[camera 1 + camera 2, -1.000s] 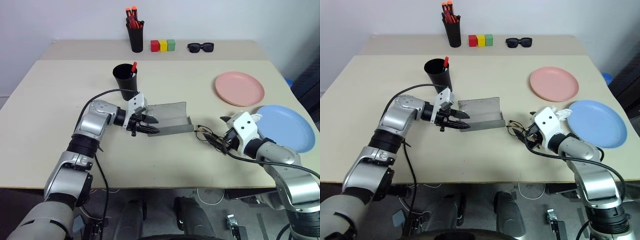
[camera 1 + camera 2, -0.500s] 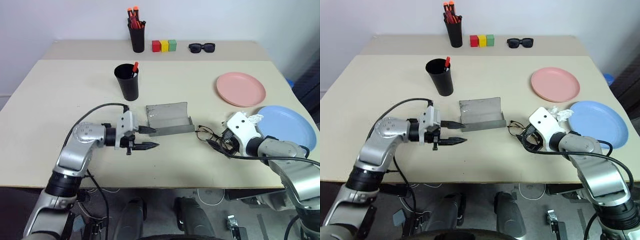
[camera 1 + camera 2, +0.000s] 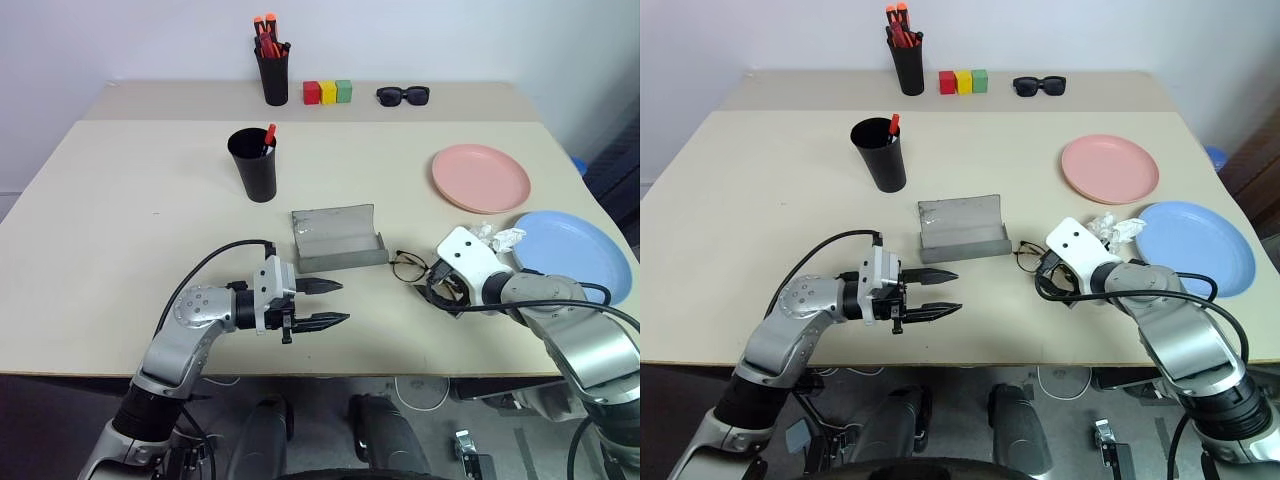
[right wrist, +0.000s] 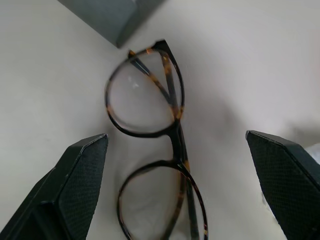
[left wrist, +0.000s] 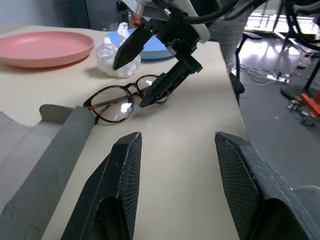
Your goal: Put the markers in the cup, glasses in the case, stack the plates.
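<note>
The glasses lie folded on the table just right of the open grey case. My right gripper hangs tilted down over them, open, one finger on each side and apart from the frame; it also shows in the left wrist view as the right gripper. My left gripper is open and empty, level, pointing right, in front of the case near the table's near edge. The black cup stands behind the case with a red-tipped marker in it. The pink plate and the blue plate lie apart at the right.
A crumpled white wad lies between the glasses and the blue plate. Along the back stand a narrow black cup of orange-capped markers, three coloured blocks and black sunglasses.
My left gripper has drawn back from the case towards the table's near edge, still open. My right gripper has tipped downward over the glasses.
</note>
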Controlling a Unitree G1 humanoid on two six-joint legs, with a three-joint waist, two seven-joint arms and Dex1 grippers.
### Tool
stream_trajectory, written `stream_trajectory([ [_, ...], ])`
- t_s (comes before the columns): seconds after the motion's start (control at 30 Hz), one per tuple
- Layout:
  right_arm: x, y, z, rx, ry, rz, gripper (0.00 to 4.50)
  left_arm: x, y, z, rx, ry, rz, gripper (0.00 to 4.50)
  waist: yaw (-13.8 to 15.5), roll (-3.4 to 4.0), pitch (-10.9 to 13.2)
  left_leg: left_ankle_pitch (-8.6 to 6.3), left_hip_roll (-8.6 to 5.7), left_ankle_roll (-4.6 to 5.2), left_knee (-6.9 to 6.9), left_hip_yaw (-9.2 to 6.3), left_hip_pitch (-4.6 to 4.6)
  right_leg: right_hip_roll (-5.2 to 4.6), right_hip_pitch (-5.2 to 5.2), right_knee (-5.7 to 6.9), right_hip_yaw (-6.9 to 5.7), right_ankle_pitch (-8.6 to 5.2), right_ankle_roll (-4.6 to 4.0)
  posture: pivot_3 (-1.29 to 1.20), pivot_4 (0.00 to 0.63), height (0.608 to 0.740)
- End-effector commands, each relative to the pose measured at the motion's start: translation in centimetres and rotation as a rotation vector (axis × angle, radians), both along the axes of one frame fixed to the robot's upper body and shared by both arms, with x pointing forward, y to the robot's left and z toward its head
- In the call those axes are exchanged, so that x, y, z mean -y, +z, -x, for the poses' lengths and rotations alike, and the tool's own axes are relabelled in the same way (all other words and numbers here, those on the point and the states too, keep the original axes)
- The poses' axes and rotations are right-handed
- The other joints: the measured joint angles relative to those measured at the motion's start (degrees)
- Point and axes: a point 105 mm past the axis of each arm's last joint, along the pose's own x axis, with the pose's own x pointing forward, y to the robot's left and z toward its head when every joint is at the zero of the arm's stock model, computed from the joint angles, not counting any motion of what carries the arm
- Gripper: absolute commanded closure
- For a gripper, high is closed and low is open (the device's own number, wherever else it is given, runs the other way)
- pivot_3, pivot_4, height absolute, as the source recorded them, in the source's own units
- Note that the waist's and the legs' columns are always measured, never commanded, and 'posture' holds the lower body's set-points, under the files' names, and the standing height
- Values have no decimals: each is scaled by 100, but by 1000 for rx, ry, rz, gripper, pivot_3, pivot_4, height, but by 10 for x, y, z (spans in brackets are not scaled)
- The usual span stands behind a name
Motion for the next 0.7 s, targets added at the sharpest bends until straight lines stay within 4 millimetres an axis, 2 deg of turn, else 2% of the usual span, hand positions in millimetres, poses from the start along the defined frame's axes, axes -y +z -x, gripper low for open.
stream_trajectory([
  [0.03,1,9,-4,40,-4,23,1356,5,4,4,30,-20,19,2089,-2,0,0,0,0,0,0,0,0,0,0,0,0,0,0,0,150,740],
  [0.23,2,7,-6,32,-17,27,4451,7,3,5,37,-15,16,2089,-2,0,0,0,0,0,0,0,0,1,0,0,0,0,0,0,150,740],
  [0.37,2,7,-6,29,-13,38,4451,7,4,3,36,1,24,2089,-4,0,0,0,0,0,0,0,0,1,0,-1,0,0,0,0,150,740],
  [0.5,0,15,-6,63,22,62,4451,4,5,-2,44,41,34,2089,-4,0,0,0,0,0,-1,0,0,1,0,-2,0,-1,-1,0,150,740],
  [0.6,-2,31,-9,131,61,93,4451,-5,8,-11,43,112,56,2089,-4,0,0,0,1,0,-1,0,0,1,0,-3,0,-1,-2,0,150,740],
  [0.7,-15,57,-11,244,177,119,4451,-22,9,-21,30,220,90,2089,-21,1,0,0,1,0,-2,1,0,2,-2,-3,0,-1,-2,0,150,740],
])
